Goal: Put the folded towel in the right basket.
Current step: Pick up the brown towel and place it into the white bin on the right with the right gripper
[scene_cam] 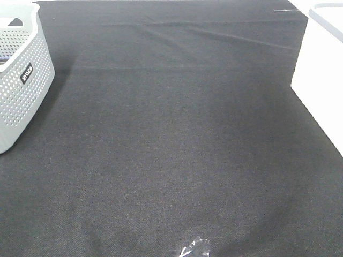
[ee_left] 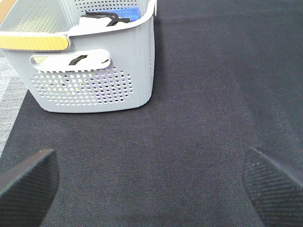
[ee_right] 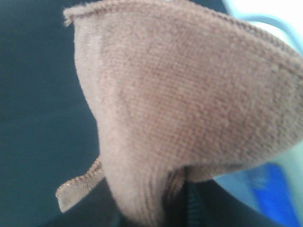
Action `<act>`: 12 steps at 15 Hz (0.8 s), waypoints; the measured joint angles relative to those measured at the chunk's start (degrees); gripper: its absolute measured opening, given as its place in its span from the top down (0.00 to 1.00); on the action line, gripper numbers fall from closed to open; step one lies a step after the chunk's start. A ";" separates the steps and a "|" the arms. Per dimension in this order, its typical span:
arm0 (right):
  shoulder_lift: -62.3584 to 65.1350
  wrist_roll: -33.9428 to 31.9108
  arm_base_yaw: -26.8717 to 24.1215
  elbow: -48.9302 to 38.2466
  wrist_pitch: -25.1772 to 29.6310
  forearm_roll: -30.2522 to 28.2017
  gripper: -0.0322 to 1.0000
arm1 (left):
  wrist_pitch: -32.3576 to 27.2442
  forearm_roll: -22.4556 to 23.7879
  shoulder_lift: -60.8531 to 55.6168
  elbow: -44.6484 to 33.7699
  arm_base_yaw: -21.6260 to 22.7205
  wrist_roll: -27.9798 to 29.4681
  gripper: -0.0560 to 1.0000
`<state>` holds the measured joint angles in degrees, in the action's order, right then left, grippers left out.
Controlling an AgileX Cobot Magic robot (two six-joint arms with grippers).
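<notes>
The folded towel point(ee_right: 189, 94) is brown terry cloth and fills the right wrist view, bunched tight at the gripper's end with a hem tag hanging loose. My right gripper is hidden behind it and appears shut on it. A pale rim point(ee_right: 265, 21) and something blue point(ee_right: 270, 194) show past the towel. The right basket point(scene_cam: 328, 12) shows its white side wall and grey rim along the right edge of the exterior view. My left gripper point(ee_left: 151, 189) is open and empty above the black cloth. Neither arm shows in the exterior view.
A grey perforated basket point(scene_cam: 21, 80) stands at the far left; it also shows in the left wrist view point(ee_left: 94, 85), holding white, black and blue items. The right basket's white wall point(scene_cam: 321, 91) borders the right side. A black cloth point(scene_cam: 171, 150) covers the table.
</notes>
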<state>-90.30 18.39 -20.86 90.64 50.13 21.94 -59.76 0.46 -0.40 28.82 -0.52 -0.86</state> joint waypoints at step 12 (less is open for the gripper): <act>-14.61 -2.81 -0.46 -0.17 -0.23 -8.59 0.09 | 0.00 0.00 0.00 0.00 0.00 0.00 0.02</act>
<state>-104.91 15.58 -21.31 90.47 49.90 13.35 -59.76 0.46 -0.40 28.82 -0.52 -0.86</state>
